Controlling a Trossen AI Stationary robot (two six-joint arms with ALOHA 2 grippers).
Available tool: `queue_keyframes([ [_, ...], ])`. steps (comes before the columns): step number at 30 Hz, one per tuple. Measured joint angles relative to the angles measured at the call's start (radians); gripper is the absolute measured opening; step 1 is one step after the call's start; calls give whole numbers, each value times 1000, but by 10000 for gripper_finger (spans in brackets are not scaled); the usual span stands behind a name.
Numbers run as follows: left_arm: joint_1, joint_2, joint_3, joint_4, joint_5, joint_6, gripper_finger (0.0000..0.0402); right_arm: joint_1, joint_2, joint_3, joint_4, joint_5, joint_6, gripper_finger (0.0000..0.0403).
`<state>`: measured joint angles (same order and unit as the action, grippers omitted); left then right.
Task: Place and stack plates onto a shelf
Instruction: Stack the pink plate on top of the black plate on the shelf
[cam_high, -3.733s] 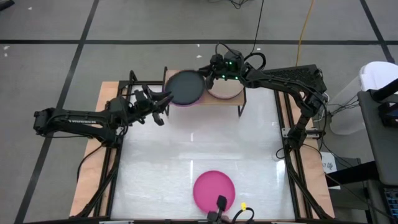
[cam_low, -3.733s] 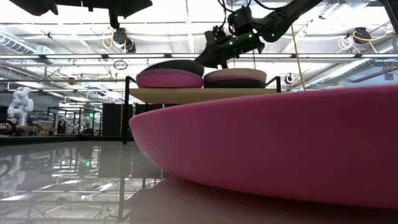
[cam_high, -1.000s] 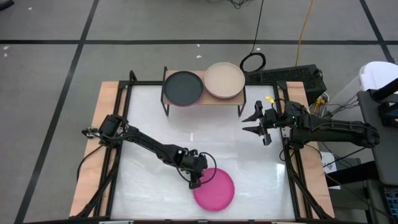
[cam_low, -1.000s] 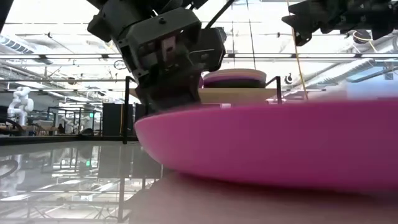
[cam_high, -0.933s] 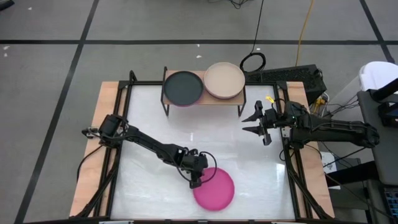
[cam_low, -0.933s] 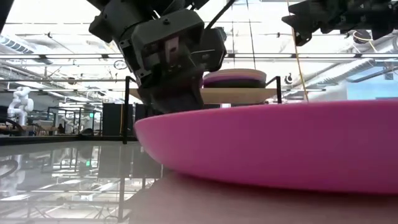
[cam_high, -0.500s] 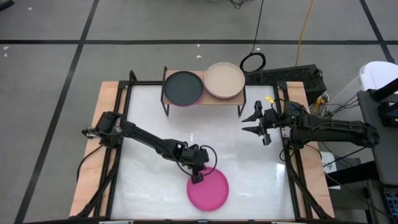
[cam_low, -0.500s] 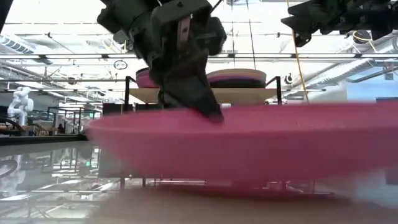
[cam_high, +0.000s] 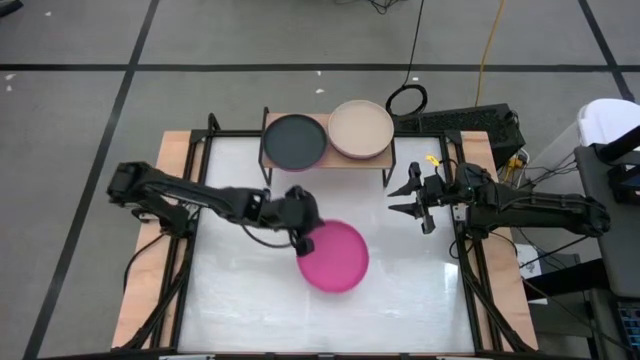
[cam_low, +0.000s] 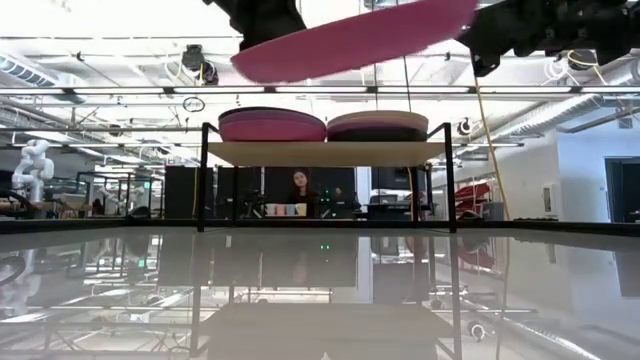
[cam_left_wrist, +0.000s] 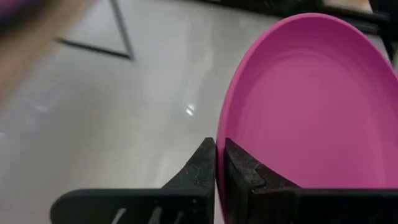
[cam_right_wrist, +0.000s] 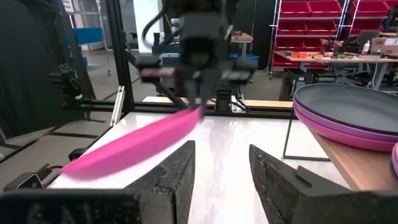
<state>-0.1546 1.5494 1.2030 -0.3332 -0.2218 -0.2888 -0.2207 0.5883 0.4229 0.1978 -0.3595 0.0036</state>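
Observation:
My left gripper (cam_high: 302, 238) is shut on a magenta pink plate (cam_high: 334, 257) held above the middle of the table; in the low view the plate (cam_low: 350, 40) hangs high and tilted. The shelf (cam_high: 330, 160) stands on its thin black legs at the far edge, with a wooden top board (cam_low: 325, 152). It carries two stacks of plates: a dark grey plate (cam_high: 294, 140) tops the left one, a beige plate (cam_high: 361, 128) the right one. My right gripper (cam_high: 405, 198) is open and empty near the table's right edge. My left gripper pinches the magenta plate's rim (cam_left_wrist: 225, 134) between its two fingers, one on the hollow upper face and one on the underside. The fingers come from the table's left, at the plate's left far edge (cam_high: 308, 243). The plate is lifted clear of the table and tilted.
The white table top (cam_high: 250, 300) lies below the plate. Black frame rails (cam_high: 470, 270) run along the table's sides. A person (cam_low: 299, 190) shows in the room far behind the shelf.
My left gripper has come down and away from the shelf, toward the table's middle, and shut on the magenta plate. The plate, which lay on the table near the front edge, is lifted clear and tilted. My right arm has gone from the shelf to the table's right side and opened its gripper.

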Motion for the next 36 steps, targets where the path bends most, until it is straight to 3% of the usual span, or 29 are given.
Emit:
queue_keyframes([
  [11,159,-193,1,-27,-73,149,10,0,0,0,-6,0,0,132],
  [15,238,-234,1,-27,-137,168,10,0,0,0,-9,0,0,132],
  [25,487,-289,1,-72,-139,200,15,0,2,0,-16,0,-15,132],
  [36,774,-287,1,-91,18,164,17,0,9,0,-16,0,-18,132],
])
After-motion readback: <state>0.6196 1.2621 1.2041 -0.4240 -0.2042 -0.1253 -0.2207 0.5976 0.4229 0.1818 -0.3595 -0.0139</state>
